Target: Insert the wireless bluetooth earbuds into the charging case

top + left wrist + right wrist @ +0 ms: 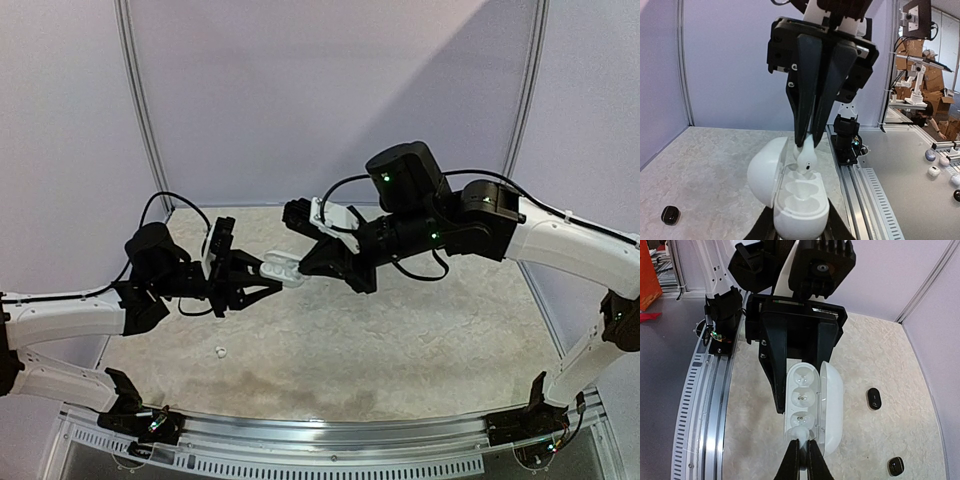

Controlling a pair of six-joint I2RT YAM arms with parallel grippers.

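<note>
Gripping the white case [800, 205], lid open, in the left gripper [262, 278], up off the surface [420, 340]. Pinching one white earbud [807, 154] tight in the right gripper [801, 452], tip right at the end cup, not pushed in yet. Nothing in the other cups. More to do: black closed cases lying on the surface. Both arms bent, reaching in, meeting in the middle.

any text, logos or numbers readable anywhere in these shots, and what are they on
None can be read.
The open white pebble-shaped plastic charging case shows no print or logo.
The small glossy black plastic cases bear no visible marks.
The brown cardboard boxes far behind in the left wrist view are too blurred for any lettering.
</note>
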